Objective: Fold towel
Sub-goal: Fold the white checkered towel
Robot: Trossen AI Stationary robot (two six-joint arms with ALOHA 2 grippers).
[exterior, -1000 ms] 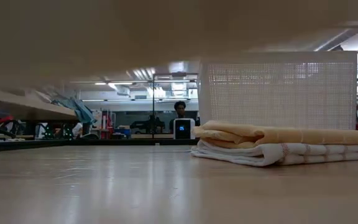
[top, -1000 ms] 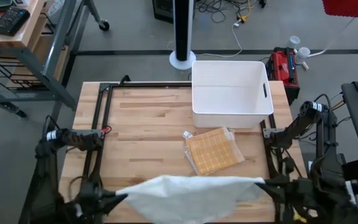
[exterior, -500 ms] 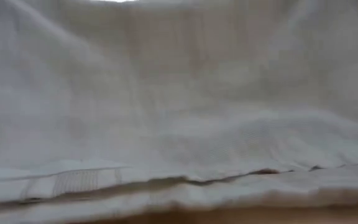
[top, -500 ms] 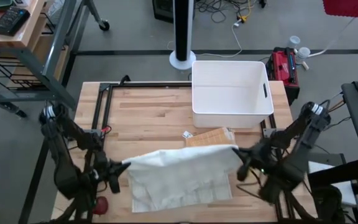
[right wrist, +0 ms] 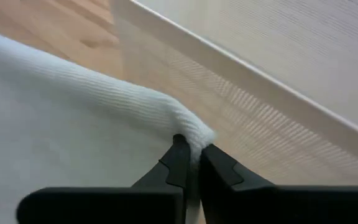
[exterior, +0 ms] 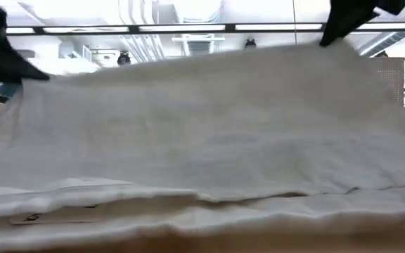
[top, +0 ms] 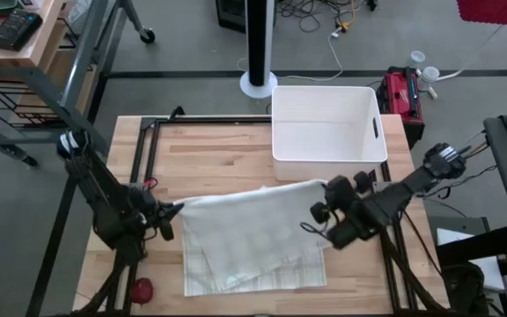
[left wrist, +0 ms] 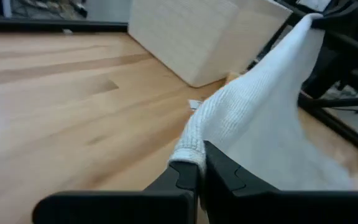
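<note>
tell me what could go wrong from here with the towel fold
1. The right end effector pinches only the very corner of the white towel, so the cloth could slip out mid-fold.
2. That corner hangs close to the white bin; carried further, it might brush or snag the bin's wall.
3. The left end effector holds its corner nearer the table's front than the right one, so the fold may land skewed.

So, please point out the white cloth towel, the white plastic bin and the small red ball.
white cloth towel (top: 253,233), high view, its middle.
white plastic bin (top: 327,161), high view, its near wall.
small red ball (top: 142,288), high view, its centre.
</note>
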